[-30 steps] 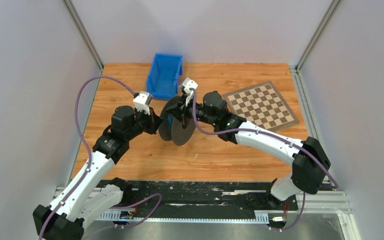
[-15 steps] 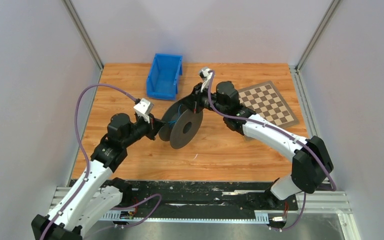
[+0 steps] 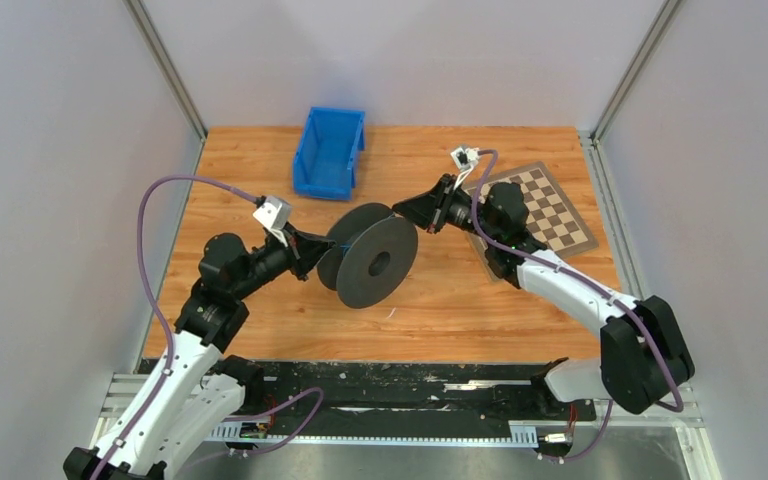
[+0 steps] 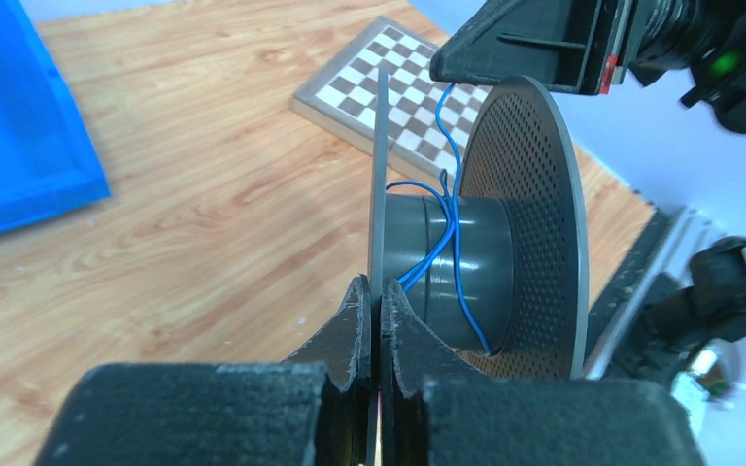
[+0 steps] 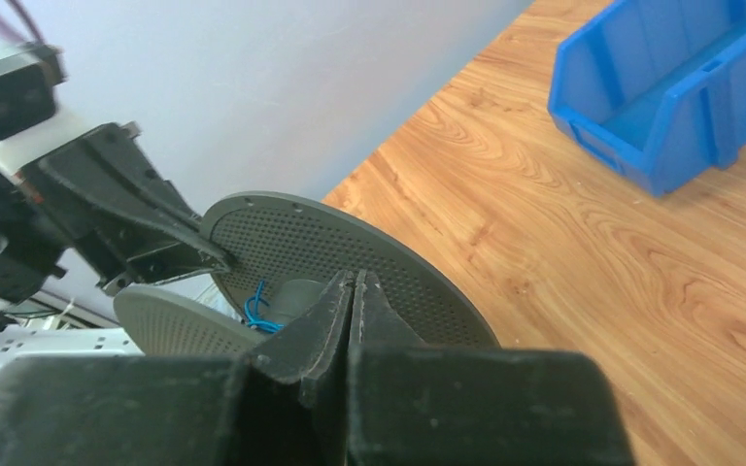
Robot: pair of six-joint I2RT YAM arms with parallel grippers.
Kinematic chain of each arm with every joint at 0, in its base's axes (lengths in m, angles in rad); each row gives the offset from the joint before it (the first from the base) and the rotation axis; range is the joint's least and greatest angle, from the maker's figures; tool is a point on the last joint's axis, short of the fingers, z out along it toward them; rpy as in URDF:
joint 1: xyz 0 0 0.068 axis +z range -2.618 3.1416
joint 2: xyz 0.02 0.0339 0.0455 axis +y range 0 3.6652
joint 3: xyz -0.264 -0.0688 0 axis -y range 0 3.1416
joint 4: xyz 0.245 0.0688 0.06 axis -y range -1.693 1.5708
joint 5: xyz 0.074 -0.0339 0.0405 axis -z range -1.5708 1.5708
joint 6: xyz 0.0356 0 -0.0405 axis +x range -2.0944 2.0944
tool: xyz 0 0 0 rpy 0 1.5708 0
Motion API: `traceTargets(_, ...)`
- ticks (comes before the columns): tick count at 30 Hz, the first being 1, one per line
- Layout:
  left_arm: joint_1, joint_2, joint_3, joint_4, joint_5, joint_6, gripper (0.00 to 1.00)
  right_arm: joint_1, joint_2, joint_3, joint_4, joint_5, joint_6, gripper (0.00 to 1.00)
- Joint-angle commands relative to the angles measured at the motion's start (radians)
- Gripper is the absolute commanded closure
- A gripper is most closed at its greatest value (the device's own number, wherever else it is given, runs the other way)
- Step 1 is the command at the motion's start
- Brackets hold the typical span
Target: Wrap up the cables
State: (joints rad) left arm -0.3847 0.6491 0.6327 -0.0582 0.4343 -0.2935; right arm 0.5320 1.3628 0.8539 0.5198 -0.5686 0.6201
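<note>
- the left gripper (image 4: 375, 293) is clamping its two fingers, a narrow slit apart, on the thin rim of one spool flange (image 4: 381, 165); the rim is standing upright between them.
- just past those fingertips, the grey hub (image 4: 481, 267) is carrying the thin blue cable (image 4: 456, 233), which is lying in a few loose turns and crossing over itself on the hub.
- from the hub the cable is rising away from the left fingers, in the gap between the held flange and the perforated flange (image 4: 529, 214), up to the tip of the right gripper (image 5: 353, 282).
- the right gripper's fingers are pressing flat together with no gap showing. in the left wrist view the cable is ending right at their tip, so it is appearing pinched there; the right wrist view is not showing the strand between the pads.
- the right fingertips are hovering just above the spool's upper rim, pointing towards the left gripper across the spool.
- farther out on the wooden table (image 4: 204, 194), the blue bin (image 5: 661, 87) is sitting well apart from both pairs of fingers, behind the left fingers.
- the chessboard (image 4: 403, 92) is lying flat beyond the spool, behind the right fingers.
</note>
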Motion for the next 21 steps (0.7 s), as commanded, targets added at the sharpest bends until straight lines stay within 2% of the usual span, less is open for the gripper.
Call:
traceTargets(1,0.024,0.000,0.059,0.197,0.067,-0.210,1.00,-0.029,-0.058,-0.063,0.231,-0.108,0.104,1.00)
traceTargets(7,0.034,0.012,0.015,0.376,0.066,-0.432,1.00,-0.041,-0.084,-0.123,0.392,-0.112,0.185,1.00)
traceTargets(14,0.037,0.005,0.013,0.436,-0.020,-0.546,1.00,-0.059,-0.116,-0.196,0.527,-0.075,0.278,1.00)
traceTargets(21,0.037,0.037,-0.027,0.556,-0.060,-0.643,1.00,-0.053,-0.069,-0.254,0.673,-0.065,0.368,1.00)
